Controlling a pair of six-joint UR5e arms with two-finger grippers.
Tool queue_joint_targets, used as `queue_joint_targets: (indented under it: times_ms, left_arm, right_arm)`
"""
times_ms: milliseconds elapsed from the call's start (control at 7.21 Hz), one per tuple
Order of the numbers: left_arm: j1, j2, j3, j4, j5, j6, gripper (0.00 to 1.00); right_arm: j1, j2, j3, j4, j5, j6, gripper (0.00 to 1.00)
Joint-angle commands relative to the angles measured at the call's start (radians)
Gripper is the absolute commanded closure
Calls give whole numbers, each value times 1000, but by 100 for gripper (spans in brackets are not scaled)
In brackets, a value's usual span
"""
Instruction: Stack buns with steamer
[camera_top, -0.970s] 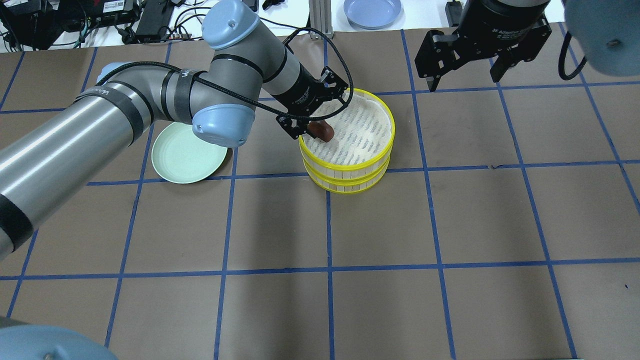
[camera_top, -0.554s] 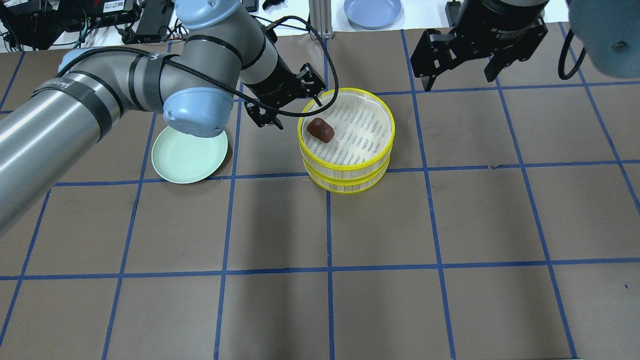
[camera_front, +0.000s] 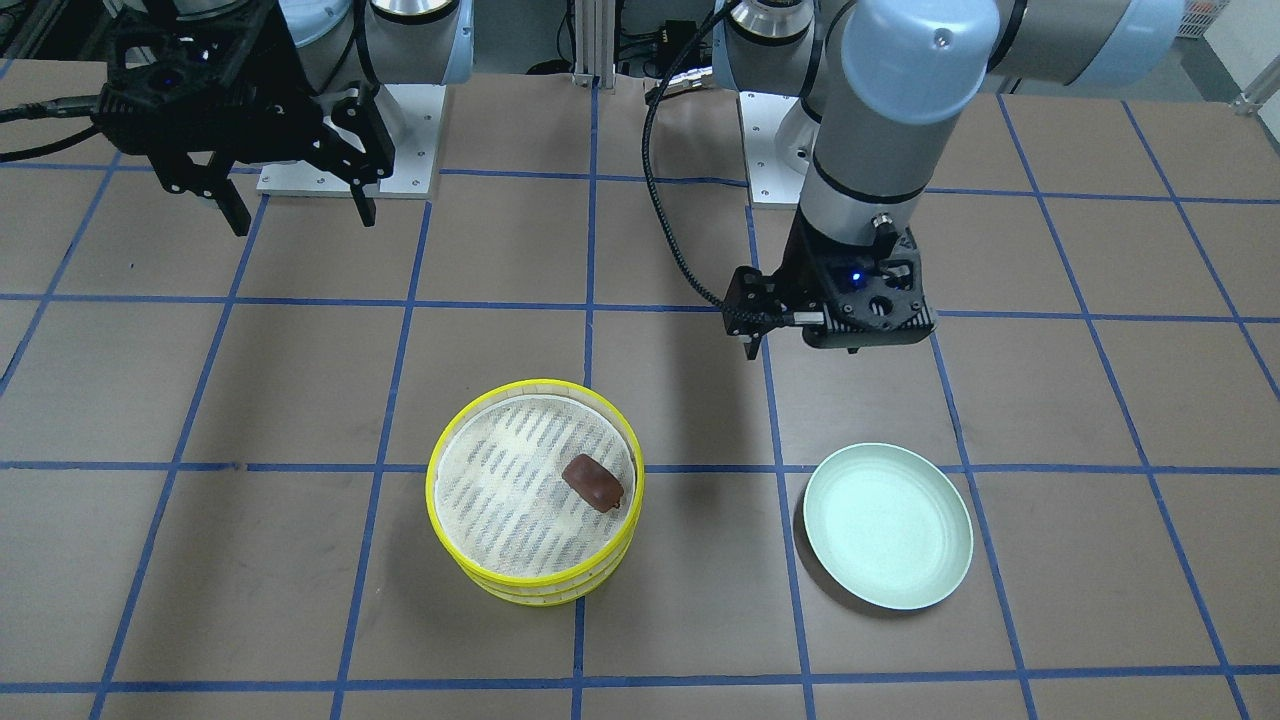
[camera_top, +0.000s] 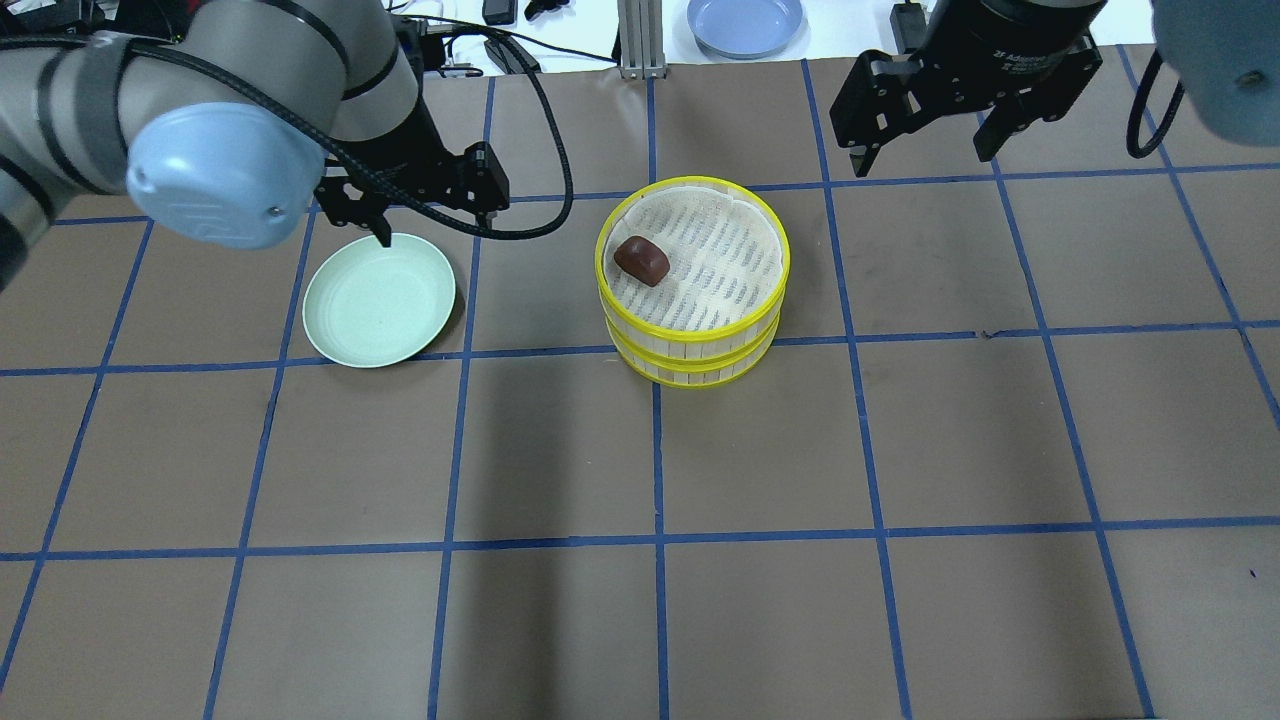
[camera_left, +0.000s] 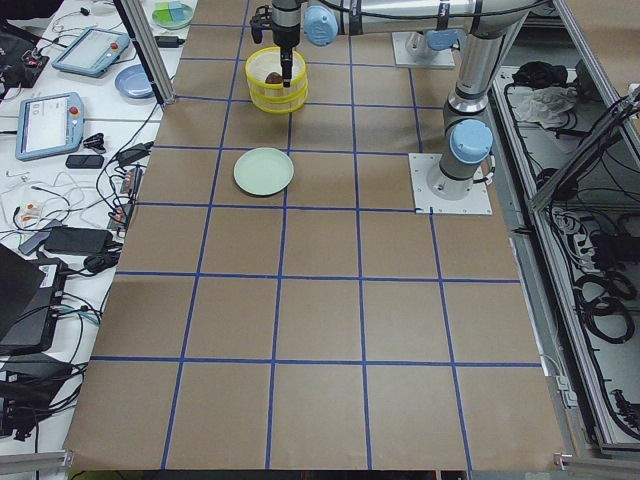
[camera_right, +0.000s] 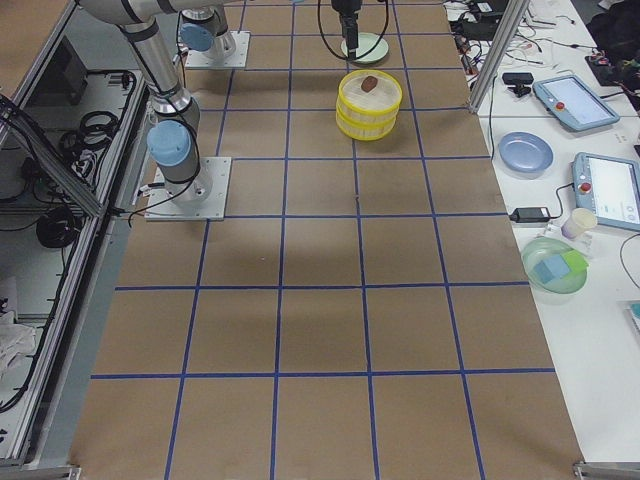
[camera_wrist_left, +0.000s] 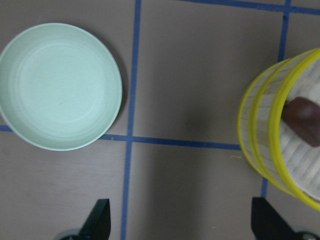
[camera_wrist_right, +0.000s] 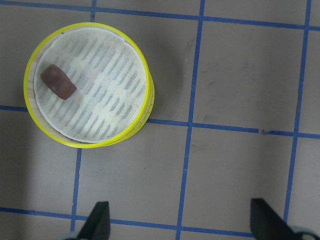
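Note:
The steamer (camera_top: 693, 300) is two yellow-rimmed tiers stacked one on the other at the table's middle back; it also shows in the front view (camera_front: 533, 570). The dark reddish-brown bun (camera_top: 641, 259) lies on the top tier's cloth near its left rim, and shows in the front view (camera_front: 593, 483) and the right wrist view (camera_wrist_right: 58, 82). The cream-white bun is out of view. My left gripper (camera_top: 437, 222) is open and empty, left of the steamer, over the far edge of the mint-green plate (camera_top: 379, 299). My right gripper (camera_top: 925, 150) is open and empty, high at the back right of the steamer.
The mint-green plate is empty and also shows in the left wrist view (camera_wrist_left: 59, 86) and the front view (camera_front: 887, 526). A blue plate (camera_top: 745, 22) sits on the white bench beyond the brown mat. Blue tape lines grid the mat.
My left gripper has drawn away from the brown bun, which stays on the top tier, and has moved left to the green plate's far edge. The right gripper has hardly moved.

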Motion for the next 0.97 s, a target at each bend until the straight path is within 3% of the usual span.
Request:
queue_joint_targets:
  times_ms: [0,277,832]
  left_arm:
    - [36,89,15,-151,13,36,0]
    - [70,143,16,-217,-57,37,0]
    - [98,174,9,-219,-47,121,0]
  right_arm:
    - [-22,0,26,1,0,-3,0]
    - [-19,-6,56,-3,-3,-1,0]
    - [-19,-18,56,-2,-3,5,0]
